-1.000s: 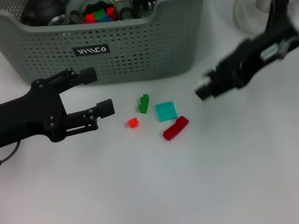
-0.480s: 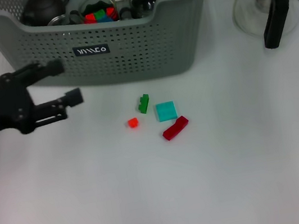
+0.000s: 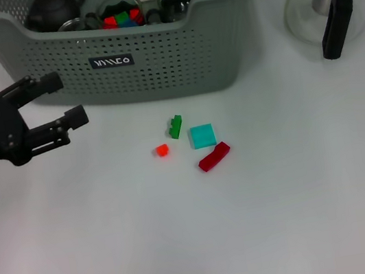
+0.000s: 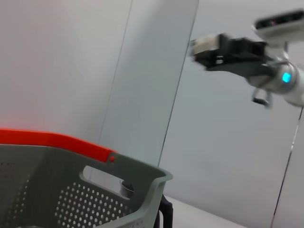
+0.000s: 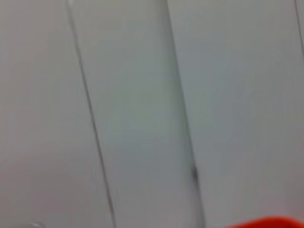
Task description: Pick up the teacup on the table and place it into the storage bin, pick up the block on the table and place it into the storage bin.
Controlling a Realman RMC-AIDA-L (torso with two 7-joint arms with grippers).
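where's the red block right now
In the head view the red block lies on the table, just in front of the teal block, right of the small orange block.

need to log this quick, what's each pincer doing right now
Left pincer: open, empty, near the storage bin.
Right pincer: raised high, half closed, most likely holding something.

bright, even light — soft shadows; right wrist view blurred throughout.

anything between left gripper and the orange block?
Nothing. In the head view the stretch of white table from the open left gripper to the orange block is bare; the storage bin sits behind that line.
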